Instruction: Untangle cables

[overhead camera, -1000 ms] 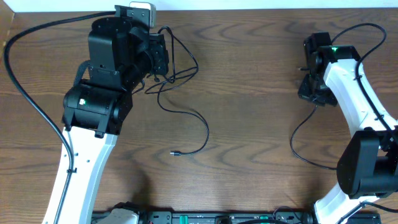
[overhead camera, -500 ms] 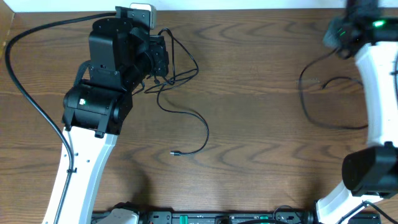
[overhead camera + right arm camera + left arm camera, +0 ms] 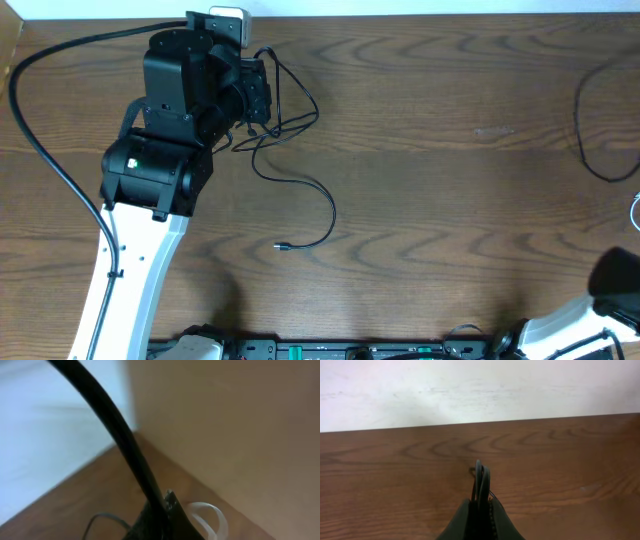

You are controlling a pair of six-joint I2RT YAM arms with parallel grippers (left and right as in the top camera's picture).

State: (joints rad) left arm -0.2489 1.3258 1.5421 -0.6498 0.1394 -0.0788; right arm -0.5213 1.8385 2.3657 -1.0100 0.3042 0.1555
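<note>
My left gripper is at the table's far left and is shut on bunched loops of a thin black cable. That cable trails down to a small plug. In the left wrist view the jaws pinch the black loops. My right gripper is outside the overhead view. In the right wrist view its jaws are shut on a black cable, with a white cable loop beside them. A black cable loop and a bit of white show at the overhead's right edge.
The left arm's thick black cable sweeps along the left side. The right arm's base sits at the bottom right corner. A white wall runs behind the table's far edge. A tan wall fills the right part of the right wrist view.
The right arm has swung up and to the right, out of the overhead view, taking its black cable loop to the right edge. The left arm and its cable have not moved.
</note>
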